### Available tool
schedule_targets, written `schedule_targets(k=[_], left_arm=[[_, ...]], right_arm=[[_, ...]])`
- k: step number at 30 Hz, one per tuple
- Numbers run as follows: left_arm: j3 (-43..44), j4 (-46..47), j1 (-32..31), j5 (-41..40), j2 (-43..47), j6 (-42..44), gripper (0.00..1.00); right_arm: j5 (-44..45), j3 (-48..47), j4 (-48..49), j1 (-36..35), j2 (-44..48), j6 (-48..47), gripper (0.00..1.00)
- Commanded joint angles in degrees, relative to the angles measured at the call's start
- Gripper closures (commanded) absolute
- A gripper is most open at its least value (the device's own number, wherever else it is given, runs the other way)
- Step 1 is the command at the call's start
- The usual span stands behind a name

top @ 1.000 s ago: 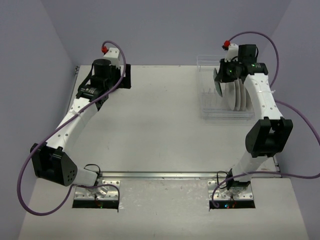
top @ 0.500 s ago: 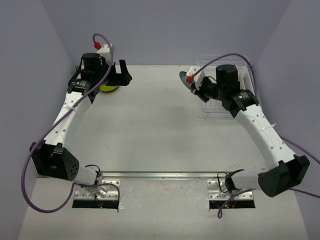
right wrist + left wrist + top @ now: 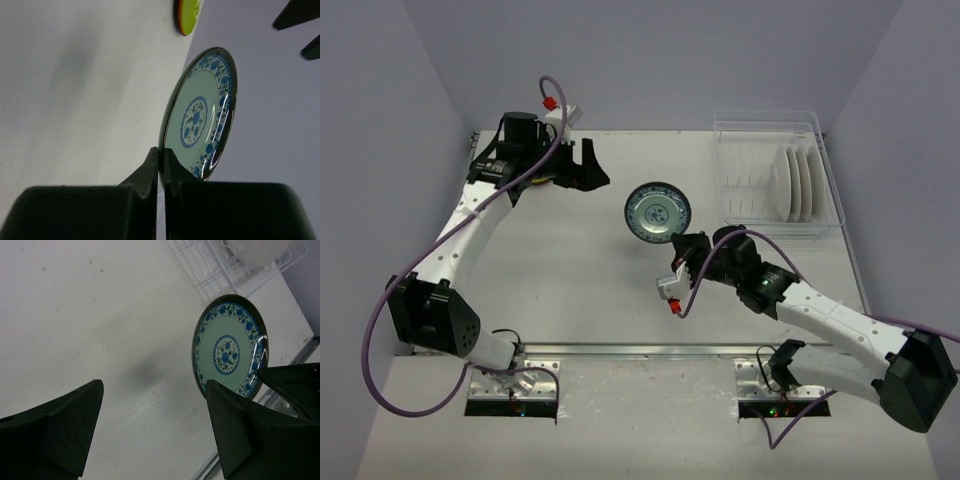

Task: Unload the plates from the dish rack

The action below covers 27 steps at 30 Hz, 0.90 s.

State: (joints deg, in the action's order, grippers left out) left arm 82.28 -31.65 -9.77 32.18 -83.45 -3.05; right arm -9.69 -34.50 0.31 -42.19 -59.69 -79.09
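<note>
Out of the dish rack (image 3: 775,120) and over the middle of the table (image 3: 600,280) has come the blue flower plate (image 3: 658,211), carried by the right gripper (image 3: 161,160), which pinches its thin rim tight. It looks hard, shiny and slippery, and it could break if dropped, so the edge is the place to hold it. Four white plates (image 3: 795,185) stand up in the clear plastic rack. The left gripper (image 3: 154,386) has swung nearer, its black fingers wide apart, holding nothing. A green plate (image 3: 187,15) lies far left.
</note>
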Motion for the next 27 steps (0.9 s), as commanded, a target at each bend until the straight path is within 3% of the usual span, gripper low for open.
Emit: schedule_targets(k=[1, 9, 14, 18, 22, 27], left_arm=[[0.8, -3.6, -3.2, 1.4, -2.0, 5.7, 0.2], [0.2, -5.7, -7.5, -2.0, -4.6, 7.9, 0.28], [-0.4, -5.5, -7.9, -2.3, -5.7, 7.9, 0.48], [-0.7, -5.0, -7.9, -1.5, -6.8, 7.3, 0.79], [-0.4, -5.3, -7.8, 1.7, -8.4, 5.9, 1.0], [0.1, -4.7, -5.8, 6.2, -10.5, 4.6, 1.0]], right_arm=[[1.2, 2.4, 17.0, -3.5, 0.7, -13.2, 1.0], [2.4, 3.8, 18.7, -5.5, -0.3, -13.8, 1.0], [2.9, 4.2, 19.3, -5.9, -0.4, -13.7, 1.0], [3.5, 4.8, 19.9, -5.9, -0.6, -13.5, 1.0], [6.2, 5.0, 22.5, -6.0, -1.9, -11.6, 1.0], [11.1, 3.4, 26.0, -5.9, -4.9, -7.7, 1.0]])
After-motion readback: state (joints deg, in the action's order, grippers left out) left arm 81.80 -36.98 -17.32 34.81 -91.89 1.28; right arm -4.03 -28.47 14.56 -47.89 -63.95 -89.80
